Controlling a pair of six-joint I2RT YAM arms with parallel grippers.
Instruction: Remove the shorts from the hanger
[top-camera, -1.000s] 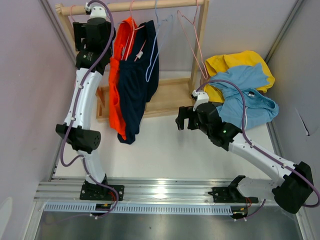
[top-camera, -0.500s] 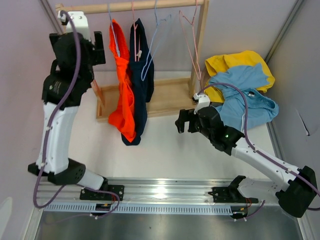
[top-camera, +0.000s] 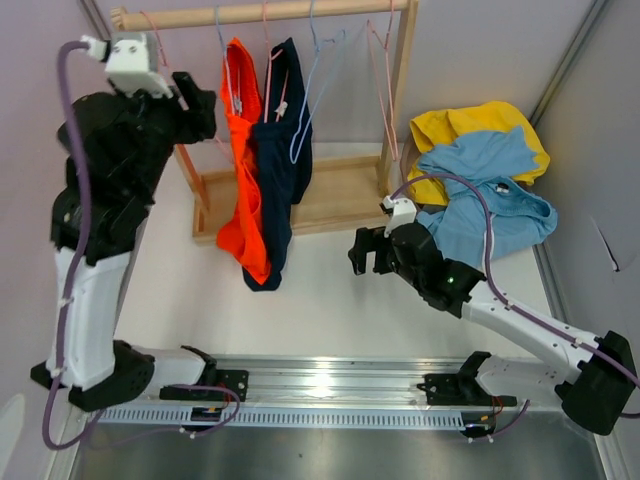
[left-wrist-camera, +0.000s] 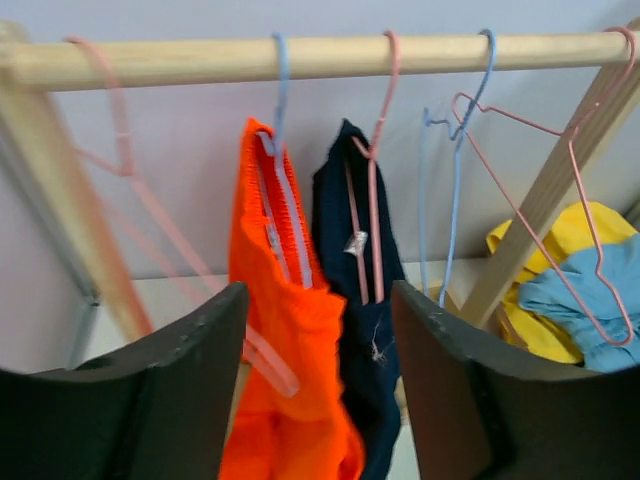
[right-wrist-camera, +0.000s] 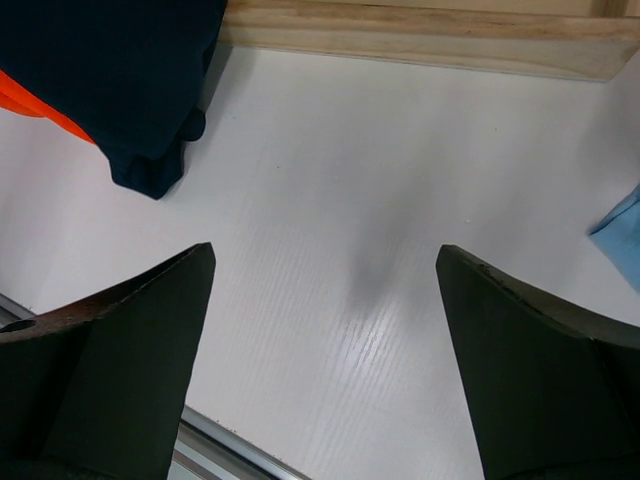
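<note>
Orange shorts (top-camera: 243, 180) hang on a blue hanger (left-wrist-camera: 279, 130) and navy shorts (top-camera: 281, 150) on a pink hanger (left-wrist-camera: 372, 200), both on the wooden rail (top-camera: 260, 13). In the left wrist view the orange shorts (left-wrist-camera: 290, 350) and navy shorts (left-wrist-camera: 365, 340) hang straight ahead. My left gripper (left-wrist-camera: 318, 380) is open and empty, raised to the left of the rack and apart from the shorts. My right gripper (right-wrist-camera: 325, 340) is open and empty over the white table, with the navy hem (right-wrist-camera: 140, 120) at its upper left.
Empty blue and pink hangers (top-camera: 385, 70) hang at the rail's right end. The wooden rack base (top-camera: 335, 195) lies under the clothes. Yellow and light blue garments (top-camera: 485, 170) are piled at the right. Grey walls close in on both sides.
My left arm has risen toward the camera. The shorts have swung and settled. My right gripper has barely moved.
</note>
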